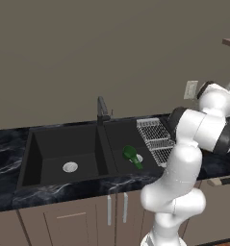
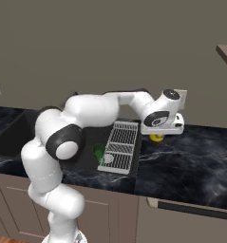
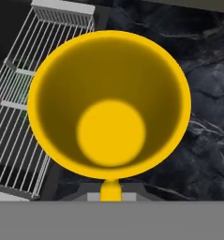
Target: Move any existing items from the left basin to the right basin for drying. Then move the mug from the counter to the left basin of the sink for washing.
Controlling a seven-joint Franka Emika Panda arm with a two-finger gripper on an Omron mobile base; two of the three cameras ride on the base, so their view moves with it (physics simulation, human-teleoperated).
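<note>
The gripper (image 2: 157, 134) is closed on the yellow mug (image 3: 108, 105) above the tabletop (image 2: 191, 161), right of the wire rack (image 2: 120, 144).

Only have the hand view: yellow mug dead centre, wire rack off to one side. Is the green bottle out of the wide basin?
Observer: Yes. The small glossy dark-green bottle lies on its side in the narrower black basin, just left of its drain and the grey wire rack.
Operator: Anything in the wide basin?
Observer: The wider matte-black basin holds just its round silver drain.
Operator: Where's the mug relative to the sink?
Observer: The small bright-yellow mug is at the black marble counter just right of the rack, directly under the end effector. I can't tell whether it is gripped.
</note>
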